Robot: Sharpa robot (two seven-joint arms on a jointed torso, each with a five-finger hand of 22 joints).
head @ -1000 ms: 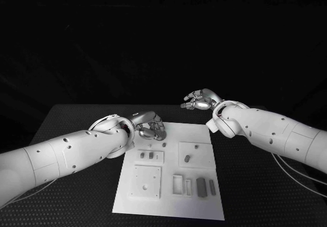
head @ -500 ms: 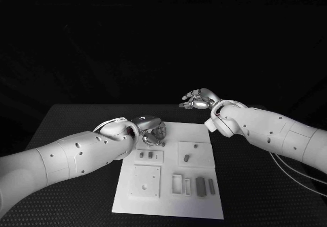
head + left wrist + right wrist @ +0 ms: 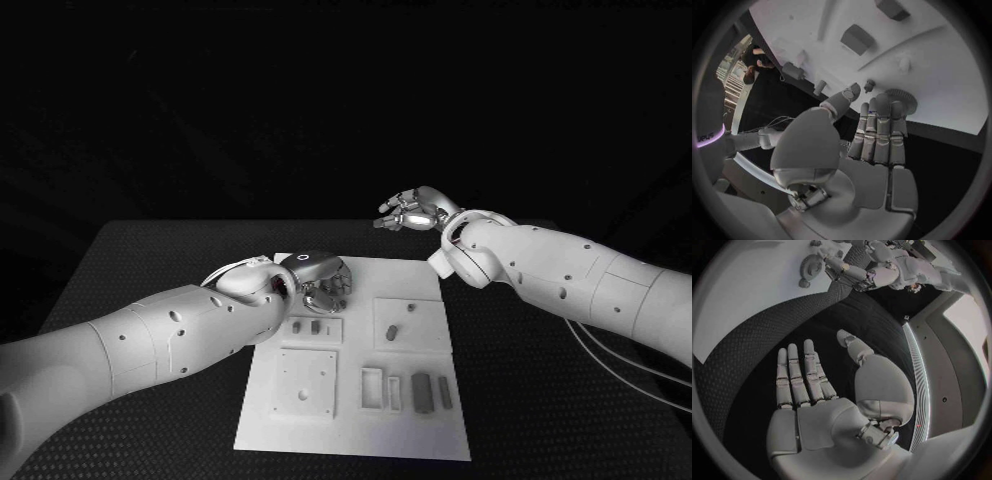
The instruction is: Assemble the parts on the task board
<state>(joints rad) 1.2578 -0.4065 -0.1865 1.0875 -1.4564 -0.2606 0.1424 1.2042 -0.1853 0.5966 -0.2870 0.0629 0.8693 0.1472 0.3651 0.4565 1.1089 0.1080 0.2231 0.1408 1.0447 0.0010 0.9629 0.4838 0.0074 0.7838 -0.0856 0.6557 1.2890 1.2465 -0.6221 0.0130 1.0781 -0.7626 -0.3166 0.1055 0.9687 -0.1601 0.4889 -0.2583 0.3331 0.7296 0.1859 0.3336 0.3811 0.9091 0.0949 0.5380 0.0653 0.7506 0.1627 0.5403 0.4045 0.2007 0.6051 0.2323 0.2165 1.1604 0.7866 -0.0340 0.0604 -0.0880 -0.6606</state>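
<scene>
The white task board (image 3: 361, 430) lies in the middle of the table. My left hand (image 3: 325, 284) hovers over its far left corner, fingers curled and side by side, thumb apart. Its fingertips (image 3: 882, 106) reach the rim of a round toothed part (image 3: 902, 99) on the board (image 3: 942, 65), with a small peg (image 3: 870, 85) beside it; nothing is held. My right hand (image 3: 414, 210) hangs open above the table beyond the board's far edge, palm (image 3: 826, 422) flat and fingers spread. From there the toothed part (image 3: 811, 265) and the left hand (image 3: 879, 270) are in sight.
Small grey parts lie on the board: two short pieces (image 3: 309, 326), a slanted piece (image 3: 394, 332), and two long bars (image 3: 423, 392) at the near right next to a white frame (image 3: 375, 388). A raised square plate (image 3: 307, 382) sits near left. Black table (image 3: 577, 400) surrounds the board.
My left arm has pushed further over the board and the hand has turned down onto the far left corner. The right hand has drifted slightly left and stays open.
</scene>
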